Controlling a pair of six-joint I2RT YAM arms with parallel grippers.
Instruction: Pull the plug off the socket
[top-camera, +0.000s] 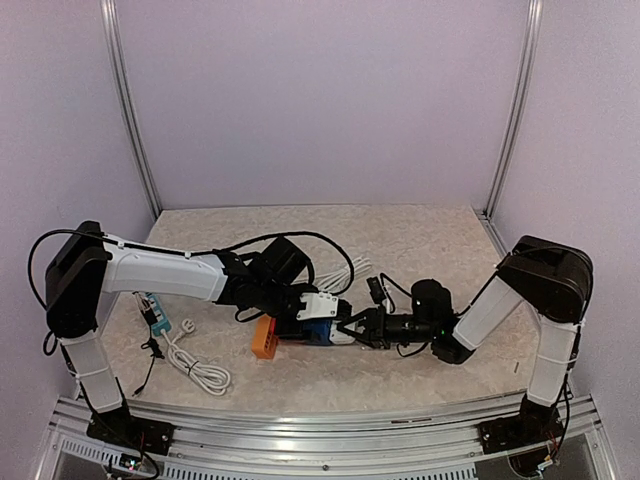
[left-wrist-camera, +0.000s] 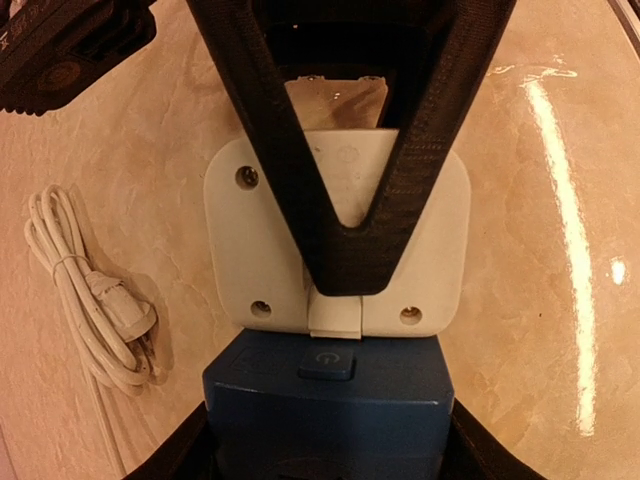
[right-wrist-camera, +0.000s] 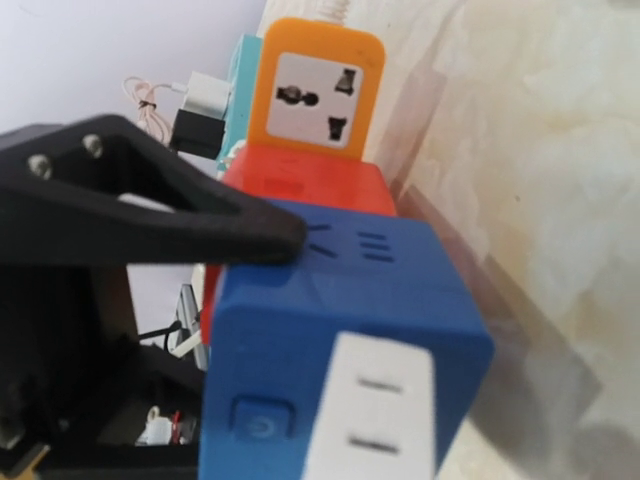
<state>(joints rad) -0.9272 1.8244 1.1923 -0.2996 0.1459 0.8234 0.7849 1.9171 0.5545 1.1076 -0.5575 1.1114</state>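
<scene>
A blue socket cube (top-camera: 318, 333) with a power button lies mid-table, joined on its left to a red block (right-wrist-camera: 310, 185) and an orange socket adapter (top-camera: 265, 340). A white plug (top-camera: 343, 336) sticks out of the cube's right end. My left gripper (top-camera: 312, 318) is shut on the blue cube (left-wrist-camera: 330, 400), with a finger on each side. My right gripper (top-camera: 350, 328) comes from the right and is closing on the white plug (left-wrist-camera: 250, 260). Its upper finger (left-wrist-camera: 345, 260) lies across the plug. In the right wrist view that finger (right-wrist-camera: 250, 228) reaches the cube (right-wrist-camera: 320, 300); the lower finger is hidden.
A coiled white cable (top-camera: 195, 365) and a teal power strip (top-camera: 155, 310) lie at the near left. Another white cable bundle (top-camera: 340, 270) lies just behind the cube and shows in the left wrist view (left-wrist-camera: 90, 300). Walls enclose the table.
</scene>
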